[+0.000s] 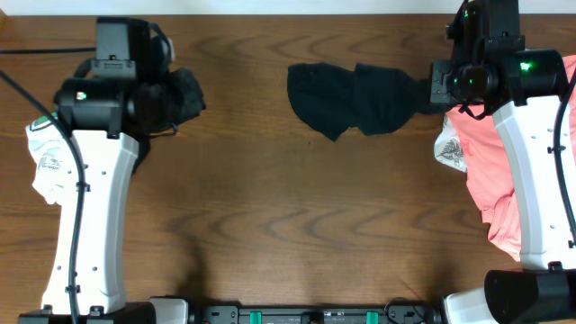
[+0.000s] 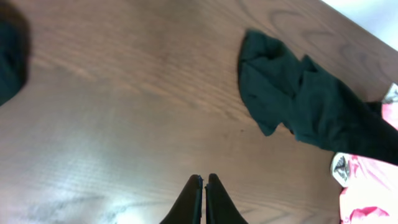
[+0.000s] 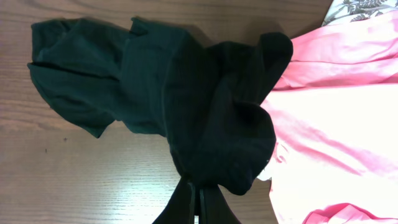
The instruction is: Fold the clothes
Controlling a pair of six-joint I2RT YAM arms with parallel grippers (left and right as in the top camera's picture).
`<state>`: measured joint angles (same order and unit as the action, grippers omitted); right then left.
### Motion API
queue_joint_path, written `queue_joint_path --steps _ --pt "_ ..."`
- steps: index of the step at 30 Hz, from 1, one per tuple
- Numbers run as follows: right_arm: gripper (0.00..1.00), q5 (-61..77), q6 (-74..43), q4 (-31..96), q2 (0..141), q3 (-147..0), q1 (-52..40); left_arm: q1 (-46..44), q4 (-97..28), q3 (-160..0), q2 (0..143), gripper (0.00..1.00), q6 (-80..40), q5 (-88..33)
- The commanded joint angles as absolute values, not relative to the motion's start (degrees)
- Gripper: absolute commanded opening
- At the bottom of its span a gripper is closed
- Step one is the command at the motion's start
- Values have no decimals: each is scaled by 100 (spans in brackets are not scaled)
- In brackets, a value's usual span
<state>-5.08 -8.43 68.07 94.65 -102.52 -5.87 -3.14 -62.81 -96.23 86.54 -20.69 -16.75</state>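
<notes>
Item one, my right gripper [image 3: 199,198]: jaws closed, with a bunched edge of the black shirt [image 3: 155,81] pinched at the tips, as far as the fabric heaped over them lets me judge. Item two, that shirt: it runs from my fingertips out across the table [image 1: 270,216] toward the middle. Its far end lies crumpled and doubled on the wood, and its near end overlaps the salmon-pink garments [image 3: 329,124] piled on my right side. Item three, white garment with grey floral print [image 1: 450,153]: partly tucked under the pink pile, just beside the right wrist. Item four, my left gripper [image 2: 204,186]: jaws closed on nothing, hanging over bare wood, with the shirt well apart from it toward the far right. Item five, second black garment [image 1: 184,94]: heaped beside the left arm, untouched. Step in hand, by my reading: separating the shirt from the pile and bringing it to open table; no fold is made yet. Next move calls for bringing the left gripper over to the shirt while the right holds still. Then I take the opposite edge with the left gripper and lay the shirt out flat, so the creases pull out before any fold.
</notes>
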Motion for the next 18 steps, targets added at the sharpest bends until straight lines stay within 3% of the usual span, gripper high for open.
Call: queue_joint_path --steps 1,4,5,9,13,18 --pt "1 -561 -762 6840 9491 -10230 -532 -506 -6060 -9489 8805 10 -1863 -1754" --pt "1 -558 -762 6888 9491 -10230 -532 -670 -5752 -9465 9089 29 -1841 -1756" --pt "1 -561 -762 6901 9491 -10230 -532 -731 -5625 -9465 9240 40 -1841 -1758" --pt "1 -561 -762 6904 9491 -10230 -532 -930 -4998 -9465 9955 60 -1809 -2018" --pt "1 -558 -762 6932 9491 -10228 -532 -1009 -4134 -9465 10783 70 -1739 -2770" --pt "1 -558 -760 7000 9491 -10228 -532 -1011 -3280 -9465 11778 71 -1741 -3240"
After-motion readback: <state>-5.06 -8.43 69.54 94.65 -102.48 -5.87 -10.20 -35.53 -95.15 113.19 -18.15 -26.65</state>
